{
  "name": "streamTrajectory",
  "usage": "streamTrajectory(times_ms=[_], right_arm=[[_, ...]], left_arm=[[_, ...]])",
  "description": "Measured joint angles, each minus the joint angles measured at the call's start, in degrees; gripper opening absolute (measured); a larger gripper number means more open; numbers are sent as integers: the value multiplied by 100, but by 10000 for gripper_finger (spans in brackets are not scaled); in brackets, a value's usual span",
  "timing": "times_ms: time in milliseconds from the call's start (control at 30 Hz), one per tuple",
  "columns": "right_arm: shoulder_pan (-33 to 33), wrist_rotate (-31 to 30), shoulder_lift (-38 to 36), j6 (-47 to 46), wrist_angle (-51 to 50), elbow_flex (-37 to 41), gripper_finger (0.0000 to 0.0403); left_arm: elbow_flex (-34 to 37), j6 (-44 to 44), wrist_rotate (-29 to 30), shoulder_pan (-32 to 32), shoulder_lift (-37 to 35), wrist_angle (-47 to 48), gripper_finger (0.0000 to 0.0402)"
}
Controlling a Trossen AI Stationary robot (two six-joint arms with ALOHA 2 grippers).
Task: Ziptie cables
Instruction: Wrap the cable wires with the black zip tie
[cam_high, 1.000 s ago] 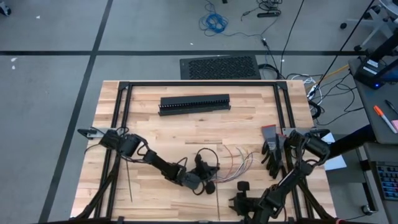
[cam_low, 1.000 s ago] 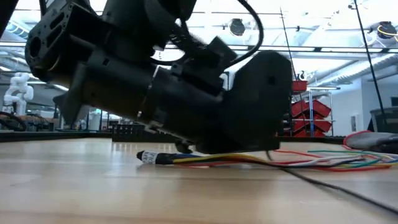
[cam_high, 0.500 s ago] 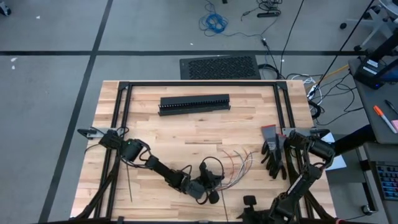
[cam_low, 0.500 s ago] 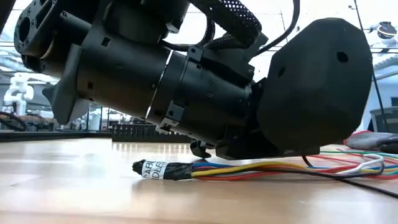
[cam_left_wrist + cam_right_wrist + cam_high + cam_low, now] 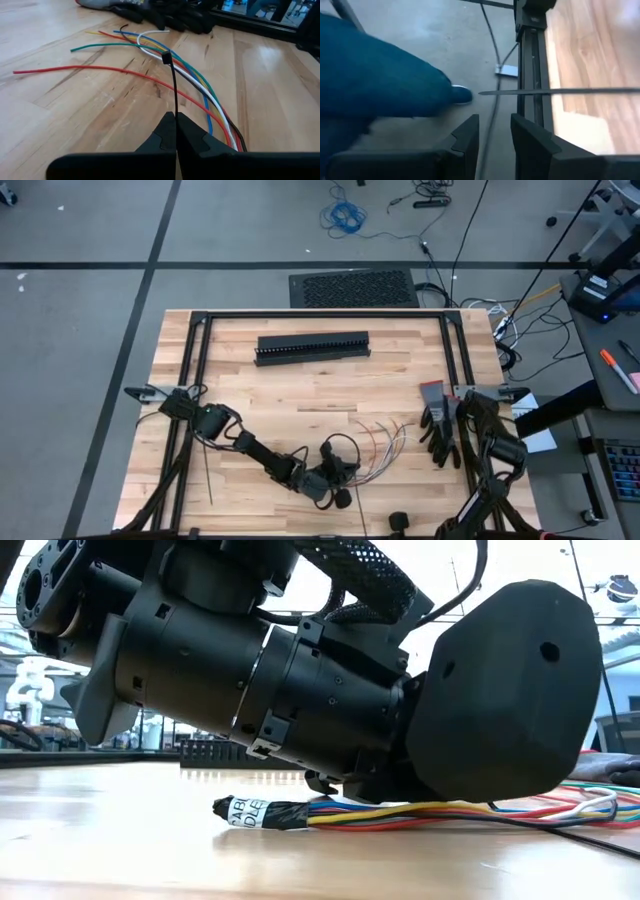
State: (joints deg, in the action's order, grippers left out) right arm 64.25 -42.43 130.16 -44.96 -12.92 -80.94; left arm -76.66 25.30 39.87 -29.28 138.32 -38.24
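My left gripper [image 5: 175, 131] is lying low over the near middle of the table [image 5: 300, 385], jaws pressed together on one ziptie [image 5: 172, 95], and that thin dark strip is running straight out from my fingertips to a small head sitting on the cables [image 5: 200, 95]. The cables are fanning out just ahead of my jaws; in the low view their taped, labelled end [image 5: 250, 811] is resting on the wood right under my wrist.

My right gripper [image 5: 494, 131] is hanging off the table's near right edge, fingers a narrow gap apart, gripping nothing; a thin strip crosses ahead of them (possibly a second ziptie, I cannot be sure).

Since a second ago I am sitting a little nearer the front edge with the bundle, and my right arm is pulling further back.

Counting: one bundle, one ziptie in my grip, another [image 5: 205, 470] lying on the wood by my left arm, one slotted duct [image 5: 313, 347] at the far side.
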Motion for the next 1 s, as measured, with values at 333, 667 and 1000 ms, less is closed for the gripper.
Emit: streamTrajectory(times_ms=[333,667,1000], right_arm=[[23,-693,191,912,-637,-399,109],[-34,-1097,322,1055,-331,-376,110],[-184,-694,326,1754,156,-370,109]], left_arm=[[4,-104,-63,-4,0,50,0],[4,-228,-107,-11,4,107,0],[4,-296,-122,2,4,63,0]])
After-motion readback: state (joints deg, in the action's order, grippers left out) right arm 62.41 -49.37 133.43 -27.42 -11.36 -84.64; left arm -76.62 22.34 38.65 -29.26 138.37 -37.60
